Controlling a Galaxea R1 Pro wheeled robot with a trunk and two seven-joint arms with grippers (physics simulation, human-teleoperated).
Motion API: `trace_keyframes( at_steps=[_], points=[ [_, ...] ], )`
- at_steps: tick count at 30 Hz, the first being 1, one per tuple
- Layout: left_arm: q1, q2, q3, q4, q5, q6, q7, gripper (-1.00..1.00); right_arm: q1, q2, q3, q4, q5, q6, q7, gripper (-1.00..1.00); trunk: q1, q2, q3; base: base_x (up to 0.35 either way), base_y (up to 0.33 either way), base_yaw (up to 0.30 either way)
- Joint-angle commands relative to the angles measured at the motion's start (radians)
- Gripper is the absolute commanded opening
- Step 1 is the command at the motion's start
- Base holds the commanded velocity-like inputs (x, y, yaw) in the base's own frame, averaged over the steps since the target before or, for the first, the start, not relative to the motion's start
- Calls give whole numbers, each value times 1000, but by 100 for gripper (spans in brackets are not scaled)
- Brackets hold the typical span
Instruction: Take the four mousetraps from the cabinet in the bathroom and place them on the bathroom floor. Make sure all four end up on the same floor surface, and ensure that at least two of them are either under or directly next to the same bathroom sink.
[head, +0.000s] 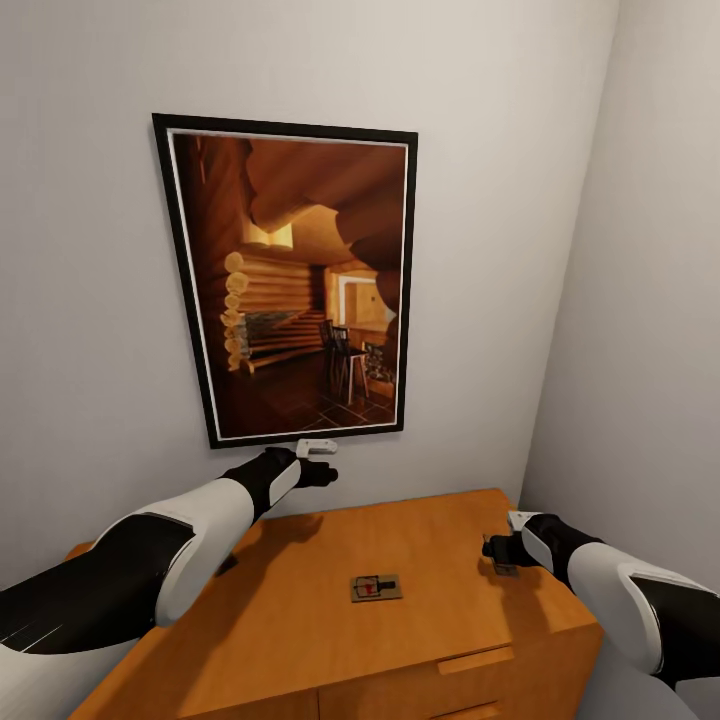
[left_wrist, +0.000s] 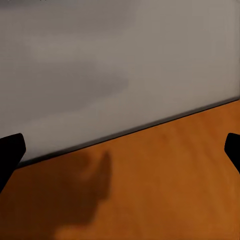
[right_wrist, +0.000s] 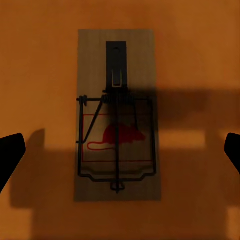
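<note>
One mousetrap (head: 376, 587), a small tan board with dark wire and a red mark, lies flat near the middle of the orange-brown cabinet (head: 290, 630) top. My right gripper (head: 497, 556) hovers over the top's right side, open. In the right wrist view a mousetrap (right_wrist: 117, 115) lies on the wood straight below the right gripper (right_wrist: 120, 155), partly in its shadow, with the fingers wide on either side and not touching it. My left gripper (head: 328, 472) hangs open above the cabinet's back edge by the wall; the left gripper (left_wrist: 120, 155) has nothing between its fingers, over the bare cabinet top (left_wrist: 165, 190).
A black-framed picture (head: 295, 280) of a log-cabin room hangs on the grey wall right behind the cabinet. A side wall (head: 650, 300) closes in on the right. Slab drawer pulls (head: 475, 660) show at the cabinet's front.
</note>
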Motion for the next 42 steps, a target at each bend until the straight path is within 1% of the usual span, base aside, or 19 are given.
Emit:
trace_keyframes(
  at_steps=[1,31,42],
  points=[
    [0,0,-9,-1,9,4,-1,100,-1,0,-8,1,11,2,4,100,0,-1,0,0,0,0],
    [0,0,-9,-7,6,5,7,100,-1,-2,-8,1,12,0,4,100,0,-1,0,0,0,0],
    [0,0,-9,-6,6,6,6,100,-1,-3,-8,1,13,1,4,100,43,-78,-35,0,0,0]
  ],
)
